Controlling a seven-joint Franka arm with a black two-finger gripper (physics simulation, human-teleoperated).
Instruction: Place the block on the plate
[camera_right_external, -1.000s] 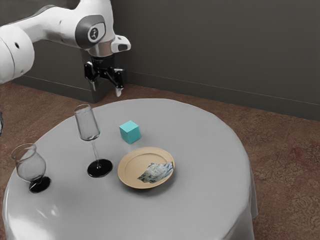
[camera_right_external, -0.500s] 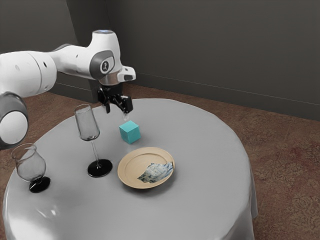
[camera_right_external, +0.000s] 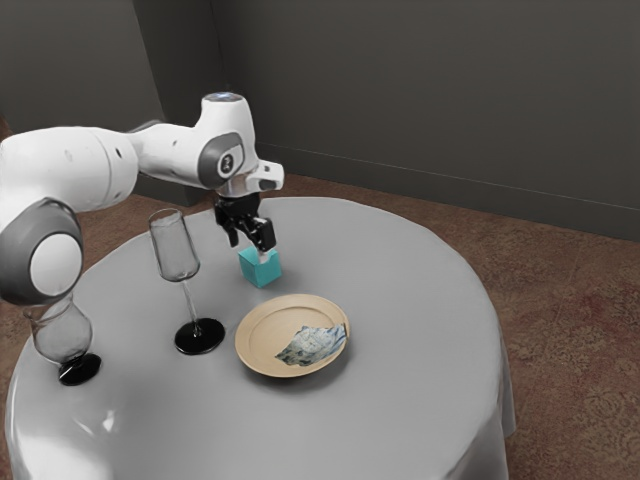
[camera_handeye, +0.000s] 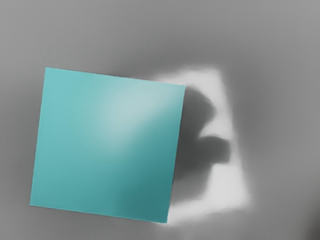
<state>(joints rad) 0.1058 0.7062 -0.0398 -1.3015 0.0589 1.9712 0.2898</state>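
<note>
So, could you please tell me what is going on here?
I am working on getting the block onto the plate. My pincer is down at the blue block, though I can't tell whether it has a grip. The block is on the table, next to the plate and not yet on it. The tall glass and the round glass stand upright toward the exterior view's left.
</note>
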